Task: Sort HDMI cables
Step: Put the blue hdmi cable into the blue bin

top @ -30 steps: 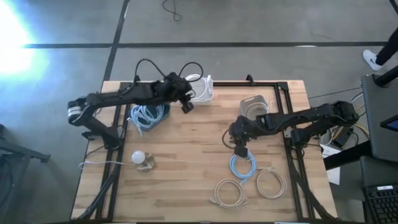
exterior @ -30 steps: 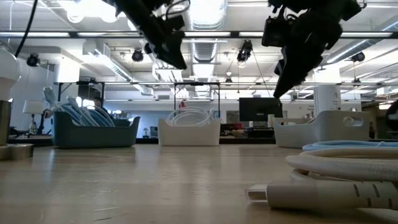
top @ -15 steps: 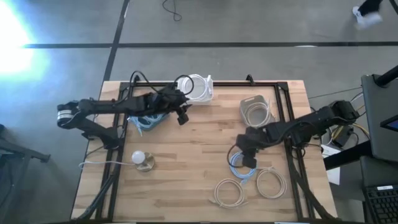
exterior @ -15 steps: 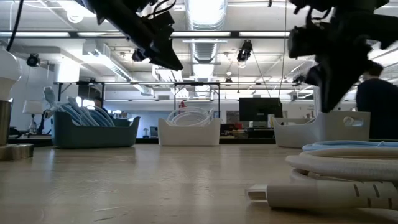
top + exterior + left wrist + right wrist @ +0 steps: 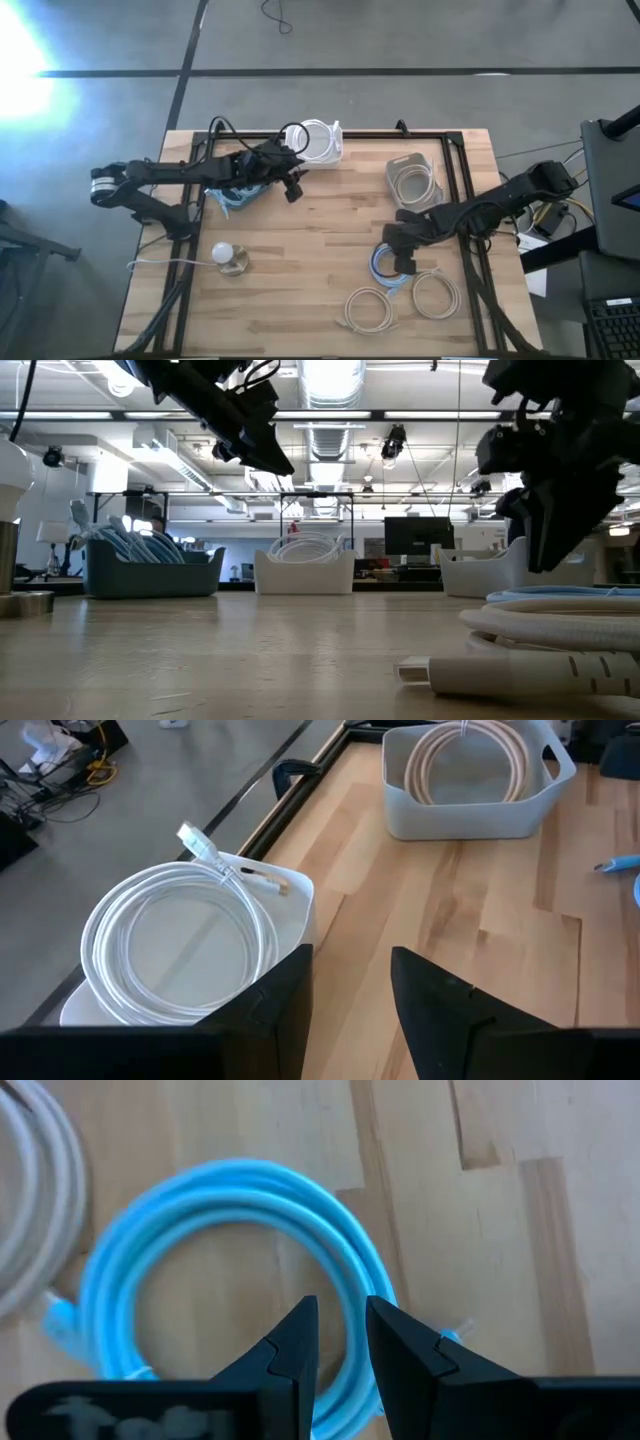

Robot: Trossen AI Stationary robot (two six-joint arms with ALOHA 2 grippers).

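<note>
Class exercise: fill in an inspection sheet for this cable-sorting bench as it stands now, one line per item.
Surface: wooden table, bare in the middle.
Job's things: blue coil and two beige coils loose on the table; white bin holds a white coil; grey bin holds a beige coil; dark bin holds blue coils.
Clutter: white knob on a tan base.
Grippers: left hand near the white bin, open, empty; right hand above the blue coil, open.
Cables: a thin lead trails off the left edge.
Surroundings: concrete floor, open workshop behind.
</note>
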